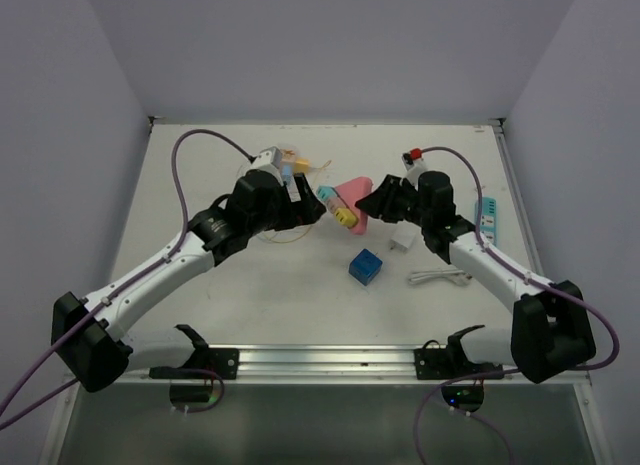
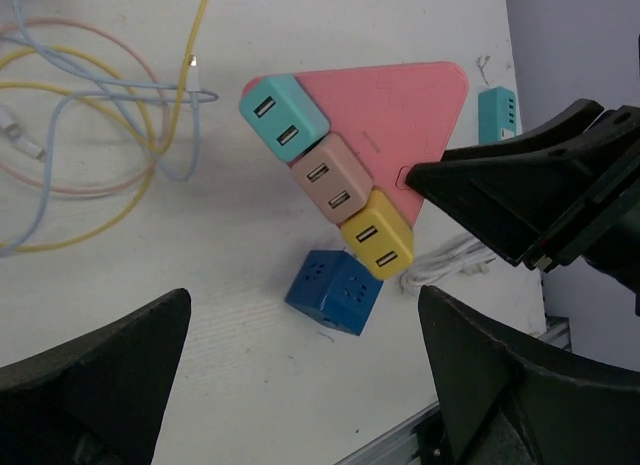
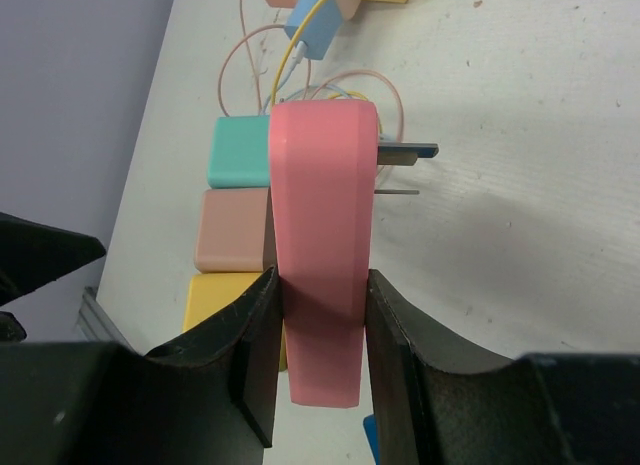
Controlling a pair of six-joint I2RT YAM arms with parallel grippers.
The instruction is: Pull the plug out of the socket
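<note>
Pink socket (image 3: 320, 185) is clamped in the right gripper (image 3: 320, 290); the left gripper (image 2: 305, 330) stands wide open.

No text, brand, number or sign is legible anywhere, not even on the pink socket block (image 2: 400, 115).

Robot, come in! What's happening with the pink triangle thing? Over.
Right end effector shut on pink triangular plastic plug block. Left end effector open, holding nothing. Row of teal, tan, yellow plastic cubes plugged along its edge.
</note>
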